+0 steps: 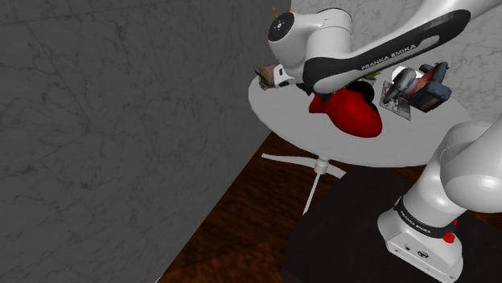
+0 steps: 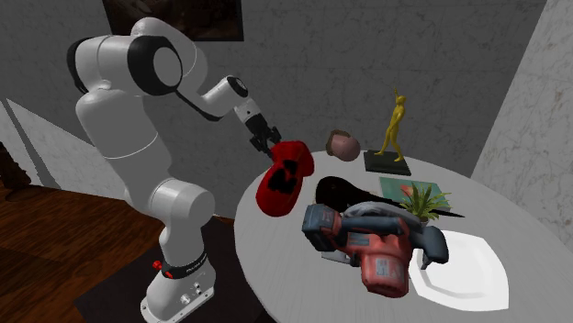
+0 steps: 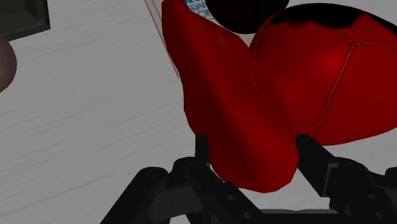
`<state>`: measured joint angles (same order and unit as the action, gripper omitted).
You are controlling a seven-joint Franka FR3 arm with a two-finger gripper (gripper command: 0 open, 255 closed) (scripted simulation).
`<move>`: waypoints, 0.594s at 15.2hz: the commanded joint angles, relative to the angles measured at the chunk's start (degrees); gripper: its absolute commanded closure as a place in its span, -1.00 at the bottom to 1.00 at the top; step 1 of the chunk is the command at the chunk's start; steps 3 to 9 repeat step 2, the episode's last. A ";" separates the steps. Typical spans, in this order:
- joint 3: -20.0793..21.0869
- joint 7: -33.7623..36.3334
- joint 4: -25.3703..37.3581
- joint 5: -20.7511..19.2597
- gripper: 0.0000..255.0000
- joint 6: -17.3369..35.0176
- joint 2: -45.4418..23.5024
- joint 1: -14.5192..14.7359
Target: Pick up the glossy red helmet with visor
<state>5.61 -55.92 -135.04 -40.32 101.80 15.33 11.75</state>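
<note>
The glossy red helmet (image 2: pixel 283 180) with black patches hangs tilted over the near edge of the round white table (image 2: pixel 275 261), and looks slightly raised off the top. My gripper (image 2: pixel 269 145) comes down on it from the arm's side. In the wrist view the fingers (image 3: pixel 202 150) clasp a red lobe of the helmet (image 3: pixel 242 108) between them, so the gripper (image 3: pixel 254 159) is shut on it. In the shoulder view the helmet (image 1: pixel 351 113) shows below the forearm, above the table (image 1: pixel 281 120).
A red and grey power saw (image 2: pixel 367 243) lies mid-table beside a white plate (image 2: pixel 464 271). Behind them stand a small plant (image 2: pixel 421 197), a gold figurine (image 2: pixel 395 128) and a brownish pot (image 2: pixel 342 143). Grey marble walls close in behind the table.
</note>
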 commanded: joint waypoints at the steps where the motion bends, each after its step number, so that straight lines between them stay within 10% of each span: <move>1: 0.05 -0.59 0.62 0.16 1.00 -0.69 0.45 0.06; 9: 0.05 -0.59 0.63 0.16 1.00 -0.69 0.44 0.06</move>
